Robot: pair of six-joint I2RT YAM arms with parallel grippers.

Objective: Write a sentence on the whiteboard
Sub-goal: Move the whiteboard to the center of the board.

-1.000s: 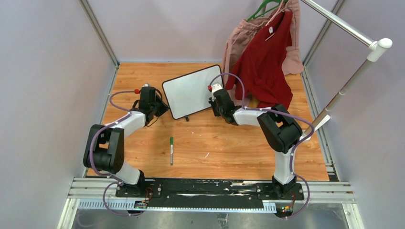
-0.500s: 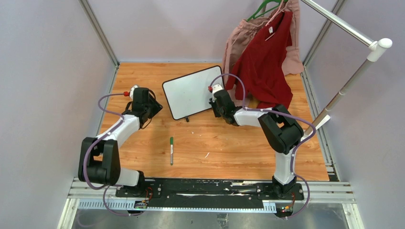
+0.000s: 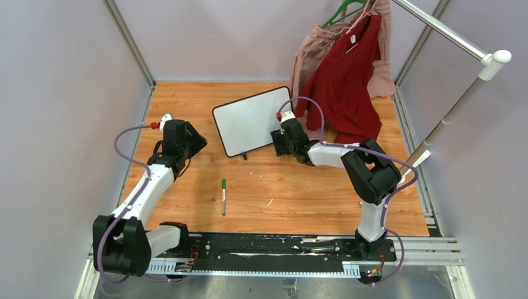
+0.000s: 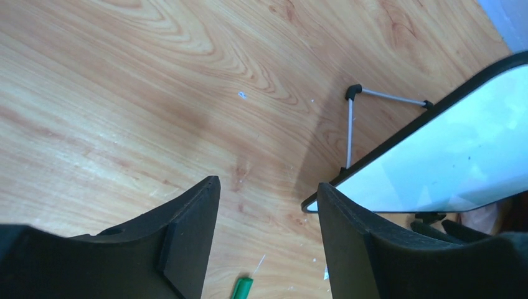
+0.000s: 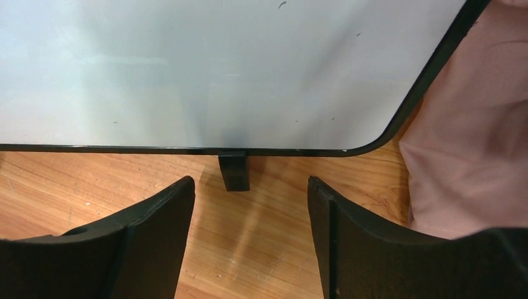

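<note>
The whiteboard (image 3: 249, 119) stands tilted on the wooden table, black-framed, its white face blank; no sentence shows on it. My left gripper (image 3: 194, 143) hovers open to the left of the board, apart from its corner (image 4: 461, 162), nothing between its fingers (image 4: 268, 193). My right gripper (image 3: 277, 143) is open just in front of the board's right lower edge (image 5: 218, 68), its fingers (image 5: 251, 187) either side of a small black foot (image 5: 235, 171) without touching it. A green marker (image 3: 223, 196) lies on the table near the arms; its cap end (image 4: 243, 288) shows below the left jaws.
A red garment (image 3: 345, 81) and a pink one (image 5: 467, 156) hang from a rack at the back right, the pink cloth close to my right gripper. The rack's metal pole (image 3: 448, 118) slants down at the right. A wire stand (image 4: 350, 128) props the board behind.
My left gripper moved away from the board's left edge, opened and drew back to the left. My right gripper opened at the board's right edge and backed off slightly.
</note>
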